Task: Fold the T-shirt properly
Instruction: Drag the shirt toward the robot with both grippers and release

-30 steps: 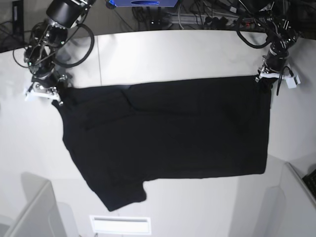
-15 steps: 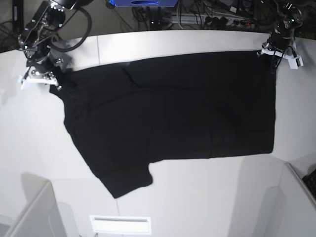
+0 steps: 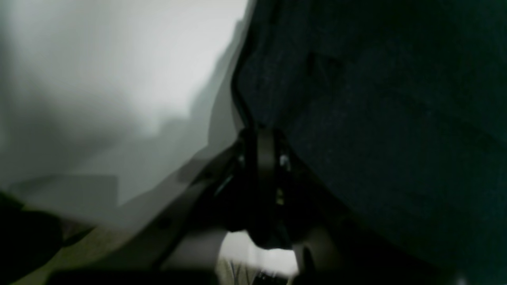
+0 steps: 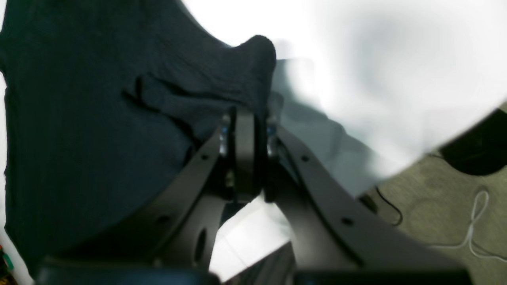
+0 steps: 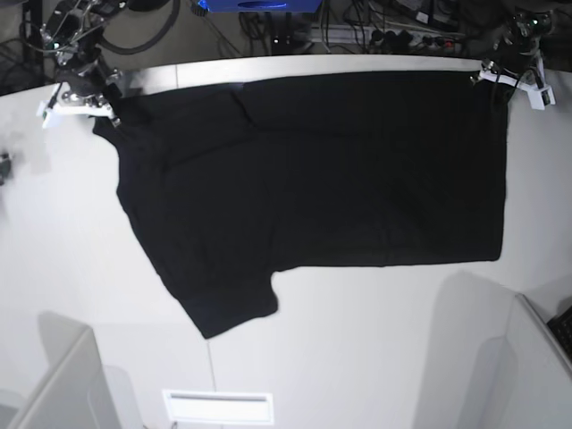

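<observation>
The black T-shirt (image 5: 313,179) hangs stretched between my two grippers, its top edge near the table's far edge, with no print showing. One sleeve (image 5: 228,308) trails at the lower left. My left gripper (image 5: 500,80) is shut on the shirt's upper right corner; the left wrist view shows the jaws (image 3: 263,146) pinched on black cloth (image 3: 376,118). My right gripper (image 5: 94,100) is shut on the upper left corner; the right wrist view shows the jaws (image 4: 245,130) clamped on a bunched fold (image 4: 237,67).
The white table (image 5: 357,357) spreads below the shirt. Grey panels stand at the front left (image 5: 54,384) and front right (image 5: 536,357). A white slot (image 5: 217,407) sits at the front edge. Cables and a blue box (image 5: 259,5) lie behind the table.
Both grippers have moved toward the table's far edge, pulling the shirt's top edge with them. The whole shirt has shifted farther away and stays taut between them.
</observation>
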You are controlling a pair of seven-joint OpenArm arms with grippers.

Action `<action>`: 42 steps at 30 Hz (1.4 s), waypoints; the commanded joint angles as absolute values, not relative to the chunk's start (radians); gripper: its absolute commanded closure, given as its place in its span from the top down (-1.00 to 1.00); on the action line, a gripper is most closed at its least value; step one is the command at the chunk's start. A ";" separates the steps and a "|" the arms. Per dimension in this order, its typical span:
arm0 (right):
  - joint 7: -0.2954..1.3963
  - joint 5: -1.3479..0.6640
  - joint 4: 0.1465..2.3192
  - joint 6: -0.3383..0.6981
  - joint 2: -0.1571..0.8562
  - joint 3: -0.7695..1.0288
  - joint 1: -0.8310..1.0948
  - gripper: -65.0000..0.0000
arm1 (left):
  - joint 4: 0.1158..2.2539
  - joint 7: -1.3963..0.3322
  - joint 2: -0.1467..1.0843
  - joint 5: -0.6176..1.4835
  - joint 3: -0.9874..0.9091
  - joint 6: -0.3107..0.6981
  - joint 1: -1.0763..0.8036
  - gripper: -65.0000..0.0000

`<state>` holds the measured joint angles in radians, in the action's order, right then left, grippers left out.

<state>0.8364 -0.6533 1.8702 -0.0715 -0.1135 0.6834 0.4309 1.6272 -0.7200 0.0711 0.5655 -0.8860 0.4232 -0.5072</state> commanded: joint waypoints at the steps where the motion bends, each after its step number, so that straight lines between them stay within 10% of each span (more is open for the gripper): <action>1: 0.831 -0.661 1.891 -0.071 -0.107 0.687 0.437 -1.00 | 1.650 -0.700 0.088 0.567 -0.908 0.421 -0.519 -1.00; 22: 0.897 -0.661 1.929 -0.071 -0.133 0.688 0.524 -0.99 | 1.650 -0.700 0.088 0.567 -0.921 0.421 -0.526 -1.00; 25: 0.892 -0.661 1.942 -0.071 -0.133 0.688 0.530 -0.43 | 1.662 -0.700 0.088 0.567 -0.923 0.421 -0.526 -1.00; 29: 0.889 -0.661 1.965 -0.071 -0.133 0.722 0.527 -0.40 | 1.709 -0.700 0.085 0.567 -0.923 0.421 -0.539 -1.00; 36: 0.897 -0.661 1.969 -0.071 -0.133 0.834 0.492 -0.40 | 1.730 -0.700 0.087 0.568 -0.924 0.421 -0.536 0.19; 42: 0.889 -0.661 1.969 -0.065 -0.091 0.843 0.450 -0.40 | 1.758 -0.697 0.088 0.568 -0.977 0.421 -0.515 0.57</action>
